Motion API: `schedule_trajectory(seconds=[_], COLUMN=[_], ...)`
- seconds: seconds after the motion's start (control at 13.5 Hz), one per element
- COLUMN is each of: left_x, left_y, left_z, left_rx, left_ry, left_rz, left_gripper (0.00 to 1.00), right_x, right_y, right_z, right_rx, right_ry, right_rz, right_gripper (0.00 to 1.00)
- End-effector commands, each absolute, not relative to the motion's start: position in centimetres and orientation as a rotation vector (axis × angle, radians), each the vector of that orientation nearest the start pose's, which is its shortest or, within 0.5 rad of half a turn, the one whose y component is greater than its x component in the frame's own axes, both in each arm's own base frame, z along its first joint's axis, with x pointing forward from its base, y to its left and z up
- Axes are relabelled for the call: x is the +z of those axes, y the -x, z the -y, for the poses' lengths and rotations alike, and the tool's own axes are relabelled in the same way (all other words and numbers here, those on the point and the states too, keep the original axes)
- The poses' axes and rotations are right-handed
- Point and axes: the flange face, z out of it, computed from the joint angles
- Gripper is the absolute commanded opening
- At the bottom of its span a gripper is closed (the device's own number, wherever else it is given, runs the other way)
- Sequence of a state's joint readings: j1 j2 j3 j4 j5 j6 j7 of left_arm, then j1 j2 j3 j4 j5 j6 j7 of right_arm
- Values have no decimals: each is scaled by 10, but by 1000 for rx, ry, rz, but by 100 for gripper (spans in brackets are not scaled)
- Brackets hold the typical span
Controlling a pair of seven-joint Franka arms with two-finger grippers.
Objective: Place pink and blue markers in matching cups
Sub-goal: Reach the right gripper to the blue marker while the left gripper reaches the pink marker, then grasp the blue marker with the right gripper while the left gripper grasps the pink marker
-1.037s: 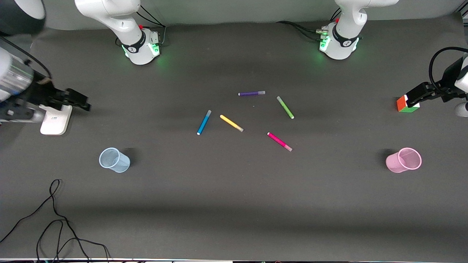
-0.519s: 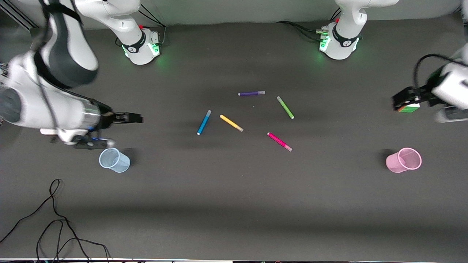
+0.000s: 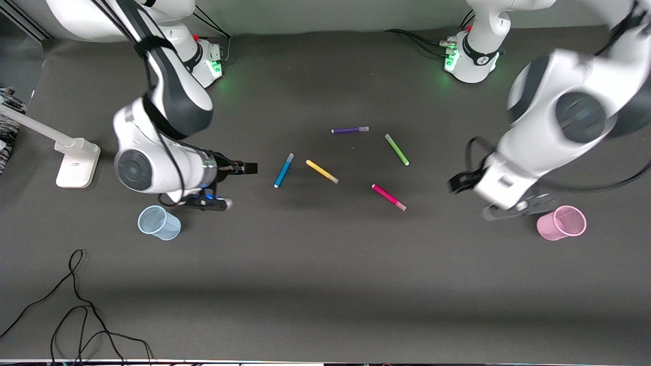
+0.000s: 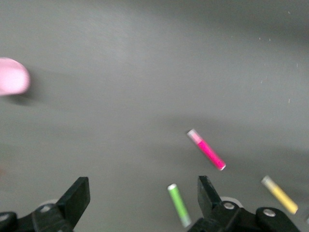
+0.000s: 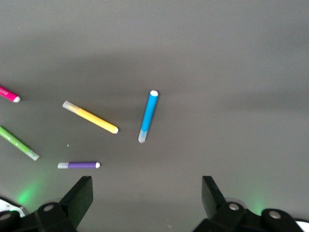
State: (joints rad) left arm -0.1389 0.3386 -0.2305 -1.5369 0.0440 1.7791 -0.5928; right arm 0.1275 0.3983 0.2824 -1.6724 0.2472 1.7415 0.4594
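The blue marker (image 3: 284,170) and the pink marker (image 3: 389,197) lie flat among other pens in the middle of the table. The pale blue cup (image 3: 158,222) stands toward the right arm's end, the pale pink cup (image 3: 562,222) toward the left arm's end. My right gripper (image 3: 245,168) is open and empty, beside the blue marker, apart from it. My left gripper (image 3: 454,184) is open and empty, between the pink marker and the pink cup. The right wrist view shows the blue marker (image 5: 148,116). The left wrist view shows the pink marker (image 4: 206,150) and the pink cup (image 4: 12,82).
A yellow pen (image 3: 322,171), a green pen (image 3: 396,149) and a purple pen (image 3: 350,130) lie among the markers. A white stand base (image 3: 76,165) sits at the right arm's end. A black cable (image 3: 76,305) loops near the front edge.
Both arms have swung in from the table's ends toward the pens in the middle. The left arm now covers the coloured cube. The markers and cups have not moved.
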Motion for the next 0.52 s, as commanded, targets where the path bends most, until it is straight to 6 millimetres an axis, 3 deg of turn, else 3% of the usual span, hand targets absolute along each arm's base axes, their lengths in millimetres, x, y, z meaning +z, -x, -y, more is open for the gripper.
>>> schedule_trajectory(seconds=[0.0, 0.15, 0.3, 0.44], left_x=[386, 339, 305, 280], left_y=[-639, -645, -646, -635], left_z=[268, 294, 301, 301], left_rx=[233, 307, 393, 453], left_ry=[3052, 2982, 2895, 2834], left_rz=[628, 869, 1137, 1183], left_gripper=[99, 99, 99, 99], right_x=[305, 259, 221, 186], right_y=[-578, -575, -569, -560], right_z=[-272, -276, -275, -277], right_rx=[753, 876, 928, 952], right_ry=[2802, 2732, 2719, 2710], right_rz=[-324, -415, -478, -523], right_gripper=[100, 99, 95, 93])
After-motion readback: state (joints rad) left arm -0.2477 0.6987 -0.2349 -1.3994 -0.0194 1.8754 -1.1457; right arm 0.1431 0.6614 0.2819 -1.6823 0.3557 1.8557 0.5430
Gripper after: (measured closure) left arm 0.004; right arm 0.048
